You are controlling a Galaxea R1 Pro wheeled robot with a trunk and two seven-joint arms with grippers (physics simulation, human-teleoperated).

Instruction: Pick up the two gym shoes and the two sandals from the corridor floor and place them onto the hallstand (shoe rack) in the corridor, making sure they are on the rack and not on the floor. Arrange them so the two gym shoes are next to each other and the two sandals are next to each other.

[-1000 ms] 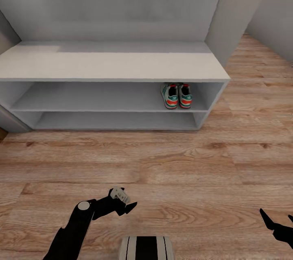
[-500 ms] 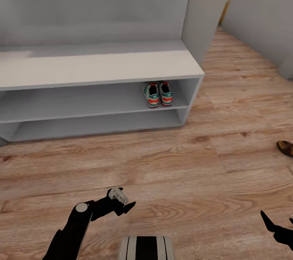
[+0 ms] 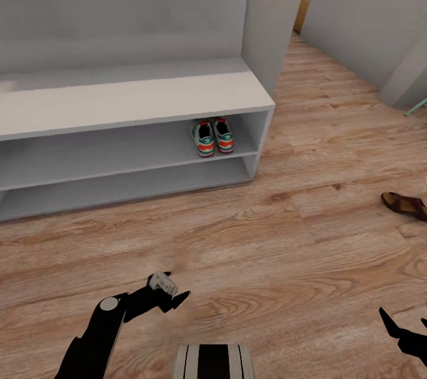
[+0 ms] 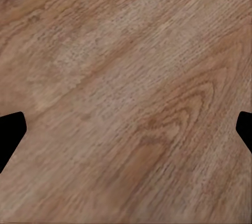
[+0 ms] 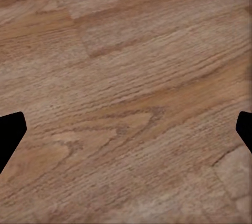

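Two gym shoes [image 3: 213, 137] sit side by side on the rack's [image 3: 136, 97] upper shelf, near its right end. One sandal [image 3: 405, 205] lies on the floor [image 3: 261, 248], well right of the rack. It looks light, with a stiff footbed and a softer wide strap; pinching that strap or the sole's edge seems safest. Both the left gripper [image 3: 172, 296] and right gripper [image 3: 406, 327] hang empty, fingers spread apart.

Wood-grain floor [image 4: 126, 77] between spread pincer [image 4: 126, 132] fingertips [image 4: 10, 134]
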